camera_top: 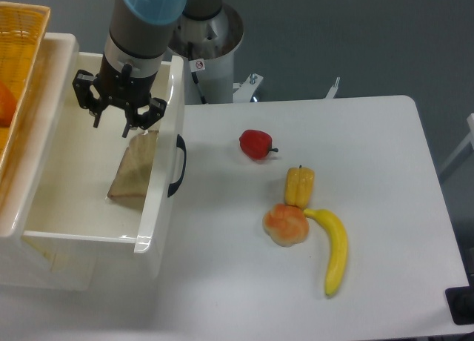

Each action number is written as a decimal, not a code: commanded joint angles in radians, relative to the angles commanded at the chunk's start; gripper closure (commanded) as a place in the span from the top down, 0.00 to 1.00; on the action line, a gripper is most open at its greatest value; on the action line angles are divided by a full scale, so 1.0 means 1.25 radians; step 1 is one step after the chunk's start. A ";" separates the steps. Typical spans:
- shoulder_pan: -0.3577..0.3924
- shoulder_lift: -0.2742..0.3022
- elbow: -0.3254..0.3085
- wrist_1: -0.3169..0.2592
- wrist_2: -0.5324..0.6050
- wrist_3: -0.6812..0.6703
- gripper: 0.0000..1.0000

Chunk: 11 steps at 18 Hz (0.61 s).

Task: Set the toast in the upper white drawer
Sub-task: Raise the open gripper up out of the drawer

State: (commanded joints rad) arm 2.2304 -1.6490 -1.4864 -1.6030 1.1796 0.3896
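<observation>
The toast (135, 170), a brown slice with a tan crust, lies inside the upper white drawer (157, 215). It is tilted and leans against the inside of the drawer's front wall, near the black loop handle (178, 167). The drawer is pulled out. My gripper (111, 126) hangs over the drawer's interior, just above and to the left of the toast's top edge. Its fingers are spread and hold nothing. Whether a fingertip still touches the toast, I cannot tell.
A yellow wicker basket (18, 59) with an orange thing (4, 104) sits on top at far left. On the white table (385, 148) lie a red pepper (255, 144), a yellow pepper (299, 186), a round orange-pink bun (286, 224) and a banana (334, 250). The arm's base (215, 41) stands behind the drawer.
</observation>
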 joint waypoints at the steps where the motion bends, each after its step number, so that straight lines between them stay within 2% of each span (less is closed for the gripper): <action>1: 0.000 0.000 0.002 0.000 0.002 0.001 0.56; 2: 0.005 0.001 0.005 0.000 0.007 0.001 0.59; 3: 0.015 0.002 0.005 0.002 0.015 0.005 0.67; 4: 0.027 0.005 0.005 0.017 0.026 0.018 0.84; 5: 0.039 0.009 0.005 0.037 0.040 0.038 0.92; 8: 0.059 0.025 0.004 0.077 0.074 0.048 0.99; 11: 0.081 0.025 0.002 0.085 0.075 0.049 1.00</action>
State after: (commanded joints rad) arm 2.3316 -1.6183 -1.4833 -1.4972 1.2732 0.4510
